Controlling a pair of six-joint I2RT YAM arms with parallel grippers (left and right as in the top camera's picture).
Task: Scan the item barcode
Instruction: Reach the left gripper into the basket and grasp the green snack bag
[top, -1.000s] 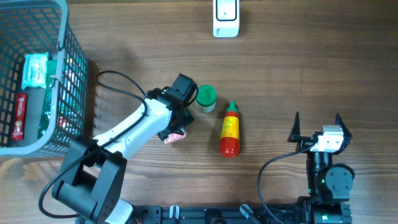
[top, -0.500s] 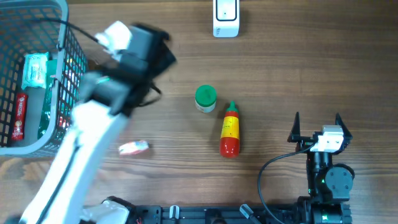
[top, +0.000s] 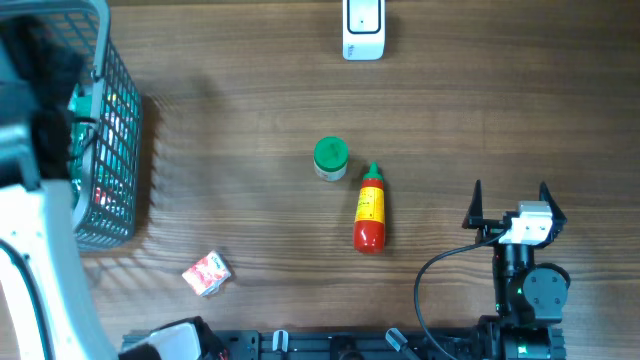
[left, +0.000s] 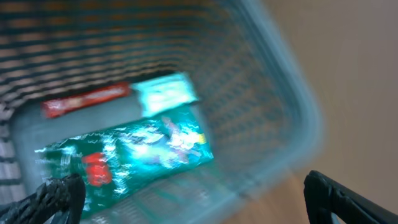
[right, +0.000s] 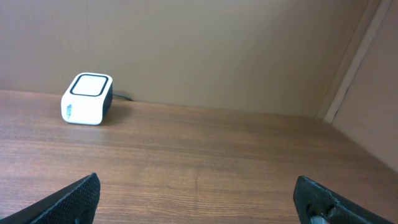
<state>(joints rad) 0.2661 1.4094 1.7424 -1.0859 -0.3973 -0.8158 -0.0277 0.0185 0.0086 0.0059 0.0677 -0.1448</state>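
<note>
I'm looking down on a wooden table, with the scanner at its far edge. The small red-and-white packet lies loose near the front, just right of the basket, touched by neither arm. My left gripper hangs over the basket, jaws spread wide and empty. That view is blurred, so I can't read the packs inside. The right gripper rests at the near right, jaws wide, holding nothing.

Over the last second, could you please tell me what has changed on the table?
The left gripper let go of the small red-and-white packet, which now lies loose on the table. It then swung left from the green-lidded jar to hang open over the basket. The jar, red bottle, scanner and right gripper stayed put.
</note>
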